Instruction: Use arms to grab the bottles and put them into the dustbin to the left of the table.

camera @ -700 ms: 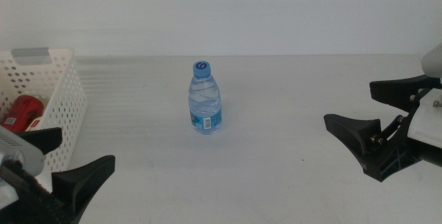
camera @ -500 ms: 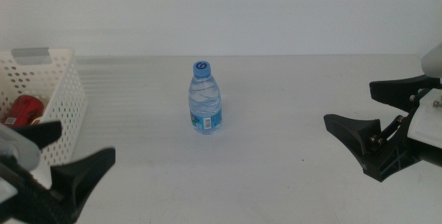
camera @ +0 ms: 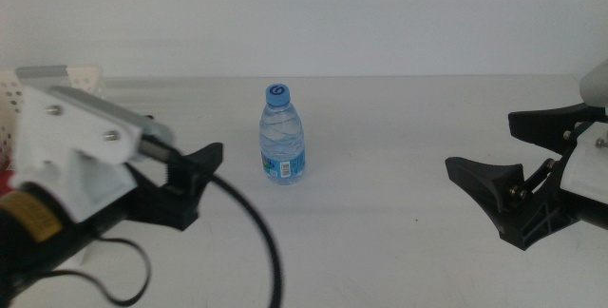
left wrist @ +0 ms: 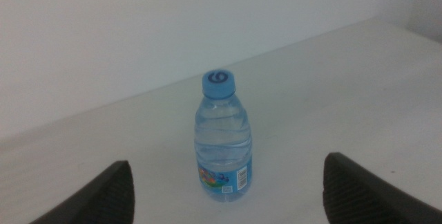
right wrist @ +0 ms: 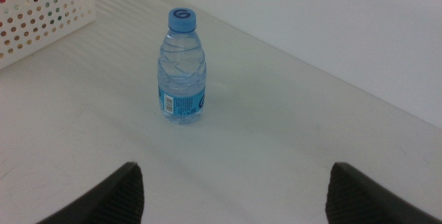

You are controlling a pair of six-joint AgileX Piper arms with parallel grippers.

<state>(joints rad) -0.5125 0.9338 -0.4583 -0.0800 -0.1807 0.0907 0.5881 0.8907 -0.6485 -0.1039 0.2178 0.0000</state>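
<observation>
One water bottle (camera: pixel 282 133) stands upright on the table (camera: pixel 399 156) — ahead of the left gripper (left wrist: pixel 224 186), centred between its wide-apart jaws, not touching. Right gripper (camera: pixel 527 165) — jaws also spread — waits well to the bottle's right. Dustbin (right wrist: pixel 41 10) stands beyond.

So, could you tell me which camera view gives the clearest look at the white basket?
The right wrist view: the dustbin shows an unobstructed perforated wall with round holes, standing apart from the water bottle. In the middle view only a corner of its rim shows behind the left arm. The left wrist view shows none of it.
</observation>
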